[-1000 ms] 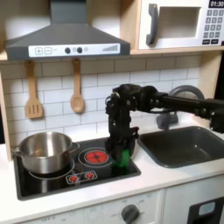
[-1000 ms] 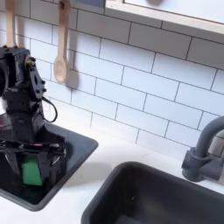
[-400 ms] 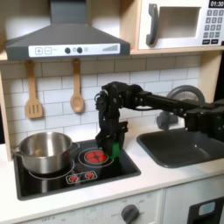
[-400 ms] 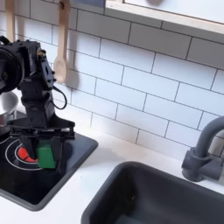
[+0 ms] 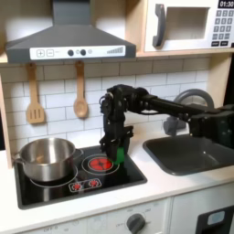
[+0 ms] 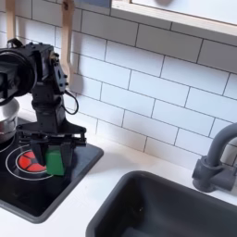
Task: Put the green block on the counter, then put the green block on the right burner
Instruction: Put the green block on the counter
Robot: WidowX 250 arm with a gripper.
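Note:
My gripper (image 5: 115, 155) (image 6: 50, 161) hangs low over the black hob (image 5: 128, 174) (image 6: 57, 193), shut on the green block (image 5: 118, 156) (image 6: 55, 164). The block sits between the fingers at the edge of the right burner (image 5: 98, 164) (image 6: 27, 163), on the first exterior view's right side of the red rings. Whether the block touches the hob I cannot tell. The cream counter (image 5: 179, 185) (image 6: 104, 181) runs between the hob and the sink.
A steel pot (image 5: 47, 157) stands on the other burner. The dark sink (image 5: 193, 152) (image 6: 162, 209) and grey faucet (image 6: 215, 159) lie beyond the counter. A wooden spatula (image 5: 35, 95) and a wooden spoon (image 5: 80, 91) (image 6: 64, 57) hang on the tiled wall.
The gripper has carried the green block from the hob's edge toward the burner rings, leftward in the first exterior view, rightward and farther back in the second exterior view. It stays shut.

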